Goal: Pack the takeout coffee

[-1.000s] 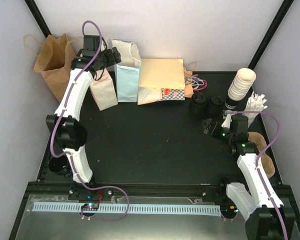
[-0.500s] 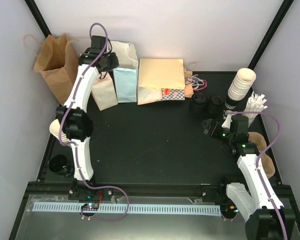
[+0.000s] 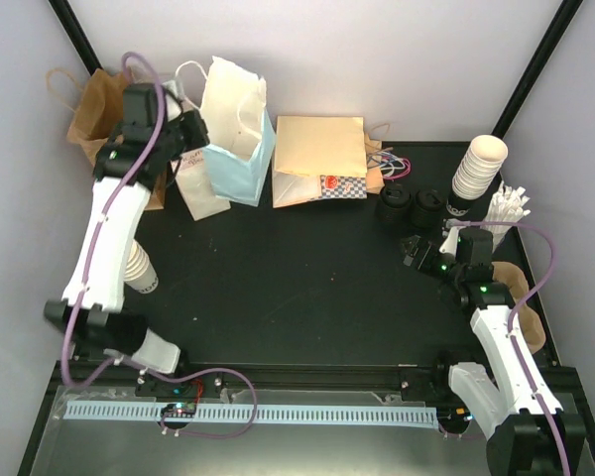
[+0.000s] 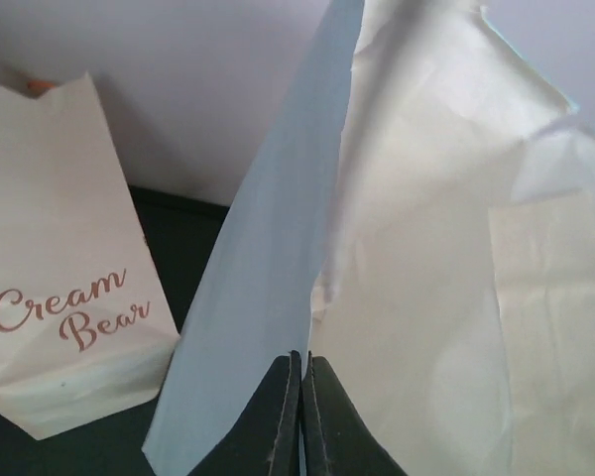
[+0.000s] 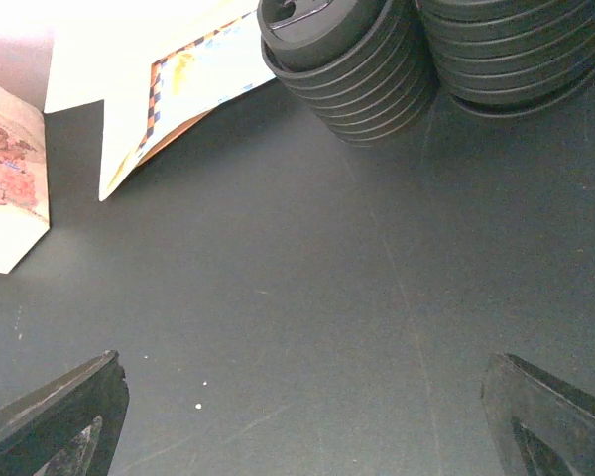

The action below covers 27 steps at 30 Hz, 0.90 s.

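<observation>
Pale-blue bag (image 3: 240, 149) far left, rim pinched tight in left fingers (image 4: 299, 382). Right fingers (image 3: 415, 250) spread wide, holding nothing, nr black lid stacks (image 5: 342, 59). Cream coffee cup (image 3: 142, 274) stack on bench (image 3: 307, 278) near-left, partly under left arm.

Three upright: brown bag (image 3: 94, 129), white bag (image 3: 206, 193), blue bag (image 3: 240, 164). Two lid stacks (image 3: 396, 209). Two cup stacks (image 3: 476, 171).

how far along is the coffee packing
Early stage. Done: little; no cup shows inside any bag. In hand: the left gripper is shut on the rim of the blue bag, holding it up. Left: a stack of cream cups stands on the table at the left, outside the bags; the right gripper is open and empty.
</observation>
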### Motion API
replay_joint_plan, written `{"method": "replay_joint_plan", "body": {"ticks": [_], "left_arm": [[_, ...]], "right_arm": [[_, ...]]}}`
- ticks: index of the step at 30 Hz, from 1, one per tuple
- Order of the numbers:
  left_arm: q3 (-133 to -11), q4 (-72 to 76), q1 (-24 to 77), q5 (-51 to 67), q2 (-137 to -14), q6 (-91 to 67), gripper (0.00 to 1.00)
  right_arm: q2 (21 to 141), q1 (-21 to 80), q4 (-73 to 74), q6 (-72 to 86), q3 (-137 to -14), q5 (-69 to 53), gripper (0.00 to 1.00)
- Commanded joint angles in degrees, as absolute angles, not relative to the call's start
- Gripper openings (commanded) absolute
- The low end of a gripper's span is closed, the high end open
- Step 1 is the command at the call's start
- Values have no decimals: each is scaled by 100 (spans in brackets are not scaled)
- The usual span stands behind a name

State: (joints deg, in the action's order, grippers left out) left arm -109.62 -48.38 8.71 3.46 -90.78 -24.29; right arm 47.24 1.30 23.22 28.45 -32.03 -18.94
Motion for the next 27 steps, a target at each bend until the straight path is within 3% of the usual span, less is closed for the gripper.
{"method": "replay_joint_plan", "body": {"ticks": [1,5,9,20,27], "left_arm": [[-9555,-3758,898,1252,-7806,-2782,3],[-8169,-2839,907,2636,-6747,-3159,2],[-7442,-2981,930,3275,-6142,-3150,2],[-5424,-3201,1221,3521,-5094,-2778,2],[-5597,-3572,1605,3323,-5473,-2452,1]], "right_arm": [[4819,147,2200,2920,-3286,-2091,100],[4978,154,2181,2930,-3401,-2140,100],[5089,149,2126,2919,-3484,-2153,100],[5484,149,1912,3014,-3562,-2486,100],[5588,148,1987,2966,-3697,-2623,100]]}}
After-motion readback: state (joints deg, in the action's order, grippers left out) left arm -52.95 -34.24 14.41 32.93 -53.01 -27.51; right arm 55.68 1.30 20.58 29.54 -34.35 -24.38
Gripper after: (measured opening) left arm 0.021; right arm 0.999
